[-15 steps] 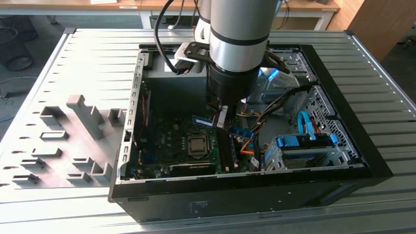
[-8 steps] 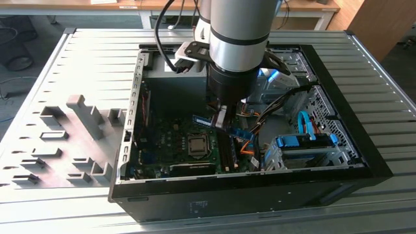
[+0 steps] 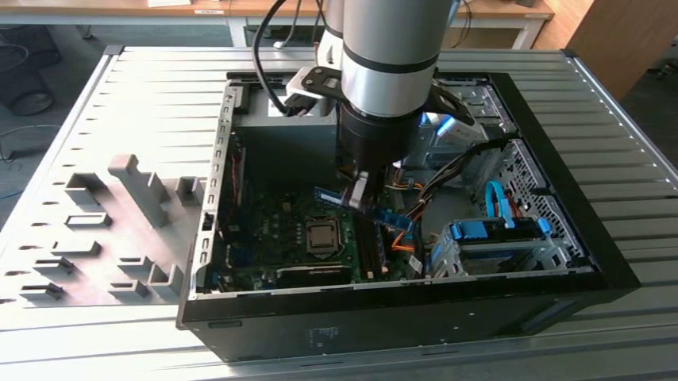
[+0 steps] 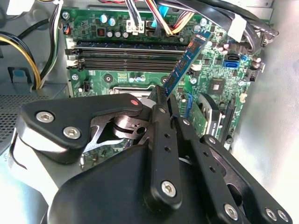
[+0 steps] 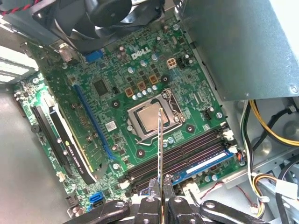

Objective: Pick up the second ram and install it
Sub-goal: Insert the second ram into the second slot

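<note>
Silver cylindrical arm [image 3: 387,40] with black band, black gripper [image 4: 166,98] linkage, silver screws [image 4: 169,188].

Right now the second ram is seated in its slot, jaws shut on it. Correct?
No, it is not seated. The second ram hangs tilted above the motherboard, clear of the slots, with the gripper jaws shut on it. The exterior view shows this.

A white maker's logo [image 5: 140,55] is printed on the green motherboard [image 5: 117,88] close to the fan [image 5: 112,14], in the first wrist view. A small pale sticker [image 5: 110,126] beside the long blue slot [image 5: 93,121] has print too small to read. The memory stick [image 4: 187,60] carries tiny unreadable markings. In the exterior view, the near face of the computer case [image 3: 323,335] bears a faint, illegible mark.
</note>
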Available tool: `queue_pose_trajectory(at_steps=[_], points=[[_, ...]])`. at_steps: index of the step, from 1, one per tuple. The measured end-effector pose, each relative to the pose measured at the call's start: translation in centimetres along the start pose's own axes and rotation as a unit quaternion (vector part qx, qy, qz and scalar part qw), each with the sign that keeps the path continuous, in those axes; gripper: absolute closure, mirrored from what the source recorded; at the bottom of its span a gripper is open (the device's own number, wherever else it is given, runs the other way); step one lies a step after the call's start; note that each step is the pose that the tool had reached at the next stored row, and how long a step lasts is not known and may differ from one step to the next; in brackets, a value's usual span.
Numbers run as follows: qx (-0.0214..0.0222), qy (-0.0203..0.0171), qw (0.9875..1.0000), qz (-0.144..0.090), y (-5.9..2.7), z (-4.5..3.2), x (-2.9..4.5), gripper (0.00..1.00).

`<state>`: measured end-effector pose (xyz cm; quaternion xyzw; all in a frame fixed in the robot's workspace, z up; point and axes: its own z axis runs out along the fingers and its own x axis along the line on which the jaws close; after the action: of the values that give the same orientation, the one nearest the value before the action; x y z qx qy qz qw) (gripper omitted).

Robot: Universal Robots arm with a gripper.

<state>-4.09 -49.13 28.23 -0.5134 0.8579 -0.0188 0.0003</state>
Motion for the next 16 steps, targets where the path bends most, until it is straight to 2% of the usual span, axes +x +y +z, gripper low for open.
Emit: queue_pose_trajectory(at_steps=[16], points=[[0.0027,0.0082,0.9990,0.045,0.00,0.03,0.00,0.86]])
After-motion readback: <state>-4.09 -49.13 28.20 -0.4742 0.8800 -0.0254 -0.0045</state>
